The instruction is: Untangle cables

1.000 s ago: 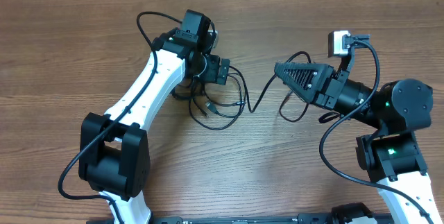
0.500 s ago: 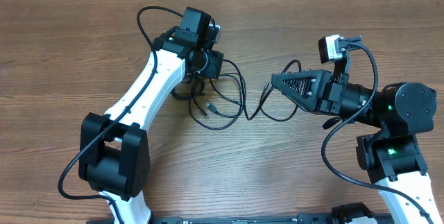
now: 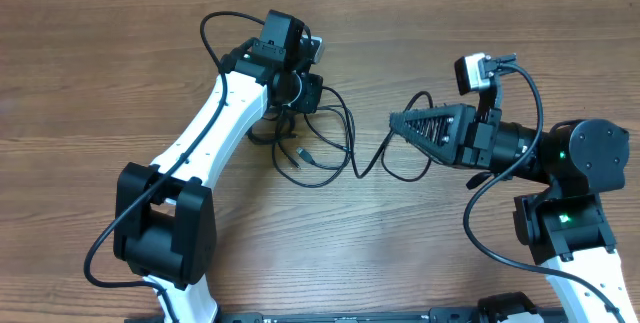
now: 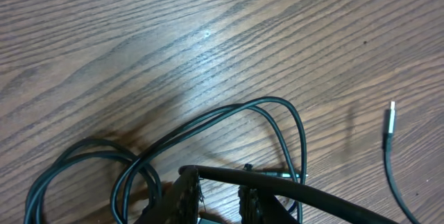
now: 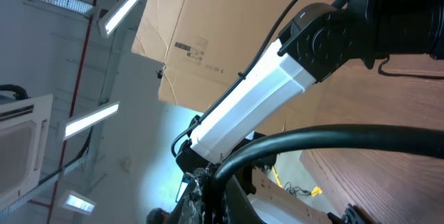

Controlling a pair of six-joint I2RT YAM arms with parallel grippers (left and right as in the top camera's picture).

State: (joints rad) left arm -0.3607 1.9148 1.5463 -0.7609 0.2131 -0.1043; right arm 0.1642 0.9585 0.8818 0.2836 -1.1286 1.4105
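Left gripper (image 4: 218, 186) down at cables (image 3: 322, 153) heap, near centre on table (image 3: 100, 53); pincer nearly together, cord lying across tips, grip cannot tell. Right gripper (image 3: 394, 120) clamped on one strand, right of heap.

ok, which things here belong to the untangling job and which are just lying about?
Job: cables, left hand, right hand.
Just there: cardboard in the background, wooden table.
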